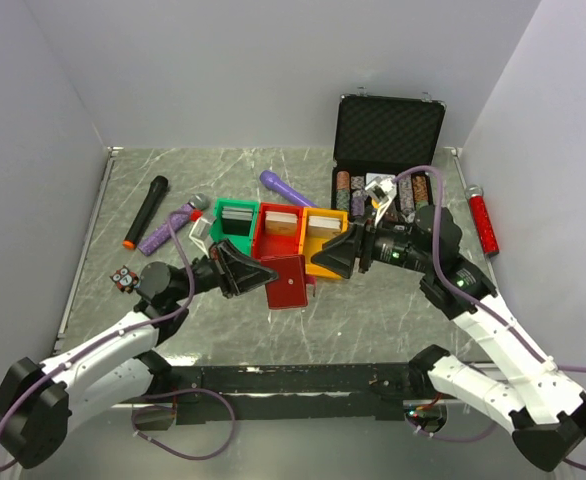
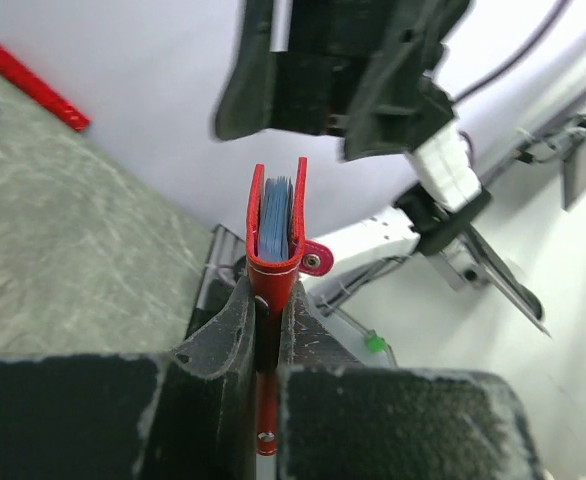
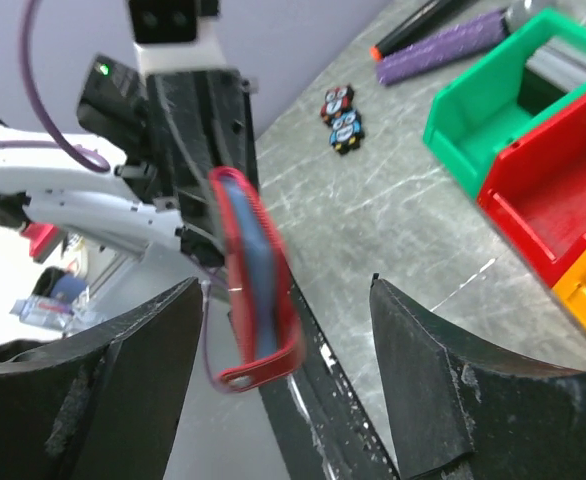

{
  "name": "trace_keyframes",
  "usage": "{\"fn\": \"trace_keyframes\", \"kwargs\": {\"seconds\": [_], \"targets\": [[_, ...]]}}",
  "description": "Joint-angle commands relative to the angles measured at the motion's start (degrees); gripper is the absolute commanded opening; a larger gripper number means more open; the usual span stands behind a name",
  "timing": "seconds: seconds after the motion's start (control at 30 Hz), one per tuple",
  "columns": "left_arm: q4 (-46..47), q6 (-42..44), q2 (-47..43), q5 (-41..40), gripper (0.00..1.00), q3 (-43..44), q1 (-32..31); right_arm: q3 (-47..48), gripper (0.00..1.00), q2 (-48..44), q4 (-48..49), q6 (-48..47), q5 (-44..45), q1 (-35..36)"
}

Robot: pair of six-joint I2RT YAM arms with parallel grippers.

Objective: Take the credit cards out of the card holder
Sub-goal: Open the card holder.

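Pressed together, the jaws of the left gripper [image 2: 265,310] pinch the bottom fold of the one card holder [image 2: 273,230] and hold it upright, clear of the table [image 1: 173,180]. Its open top edge faces the right gripper [image 1: 341,252], whose jaws stand spread wide and hold nothing. From the right wrist, the holder sits ahead of those jaws, left of the gap's centre, with free room mostly on the right and no contact. Pale blue sleeve edges fill the slot between the two red covers; how many cards sit inside cannot be told. One snap tab [image 2: 315,260] hangs loose at the holder's side. Beyond both jaws stand three bins in a touching row: green [image 1: 235,220], red [image 1: 278,228], yellow [image 1: 323,245]. Behind the right jaws, one black chip case [image 1: 388,130] lies open.
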Motion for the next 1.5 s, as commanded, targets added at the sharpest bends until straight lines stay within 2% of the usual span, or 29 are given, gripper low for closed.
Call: {"fn": "trace_keyframes", "kwargs": {"seconds": [0.0,0.17,0.37,0.57,0.83,1.47], "targets": [[10.05,-3.10,0.96,6.96,0.02,3.91,0.35,0.43,0.73,1.25,-0.40,-0.76,-3.85,-0.26],[11.28,-3.80,1.57,7.48,0.02,4.71,0.35,-1.68,0.71,1.34,0.03,-1.55,-5.34,0.44],[16.91,-7.14,3.77,7.83,0.03,3.92,0.44,-0.71,0.70,2.66,-1.11,-2.61,-3.77,2.64],[12.96,-4.60,2.99,7.40,0.02,4.09,0.35,-1.07,0.71,-0.51,1.26,-1.11,-2.53,2.64],[13.22,-4.68,2.98,7.13,0.03,3.83,0.44,-1.42,0.71,-2.35,1.52,-1.72,-0.60,2.82],[15.85,-6.70,3.77,7.40,0.04,5.50,0.35,2.01,0.63,3.18,-1.29,-4.45,-1.83,6.68]]}}
